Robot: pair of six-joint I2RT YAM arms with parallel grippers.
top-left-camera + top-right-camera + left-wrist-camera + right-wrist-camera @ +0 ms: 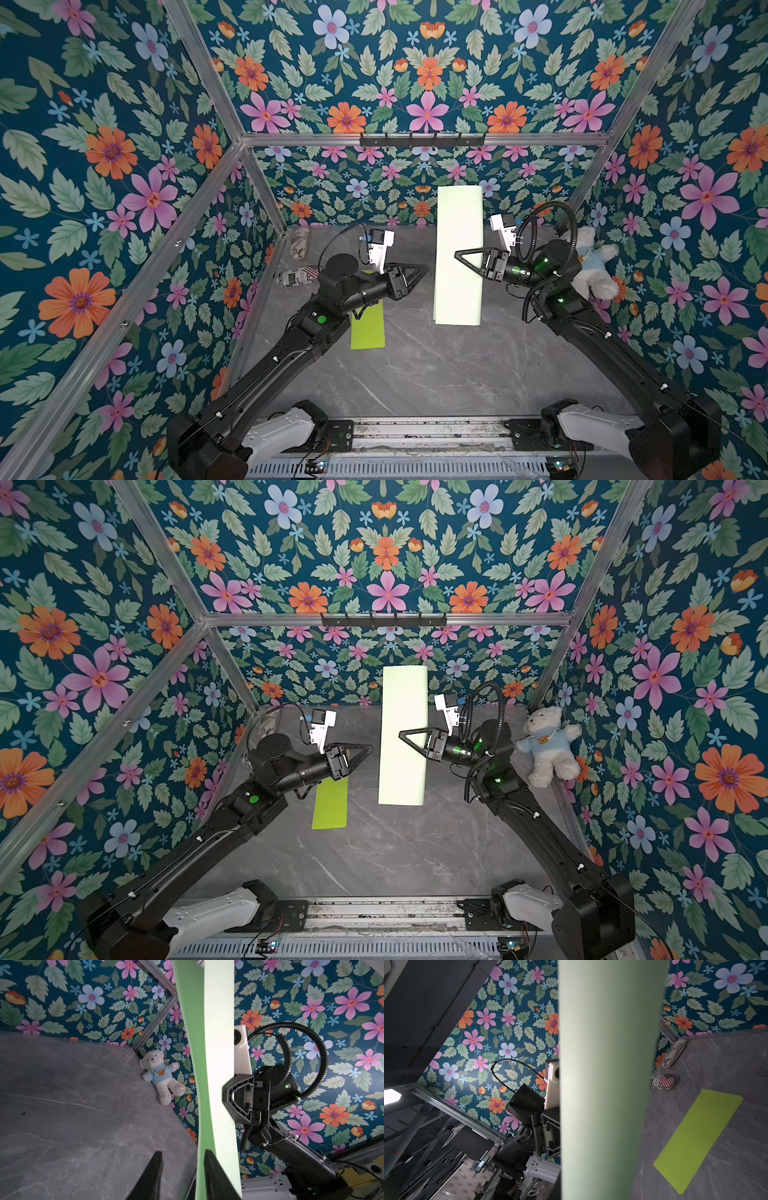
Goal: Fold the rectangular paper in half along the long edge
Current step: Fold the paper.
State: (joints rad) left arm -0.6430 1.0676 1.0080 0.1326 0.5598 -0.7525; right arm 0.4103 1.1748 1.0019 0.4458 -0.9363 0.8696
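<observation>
We find the right gripper [458,254] clamped on the smooth, curved pale-green paper [457,216], its far finger hidden; the left gripper [424,269] stands open-jawed.

The newsprint-patterned roll [662,1082] on the desk [726,1059] carried black printed lettering beside a stars-and-stripes flag motif. The letters were too partial to be read as a word. The teddy bear [160,1073] wore a blue shirt bearing an orange bear-face emblem without text. No other marking was legible.
</observation>
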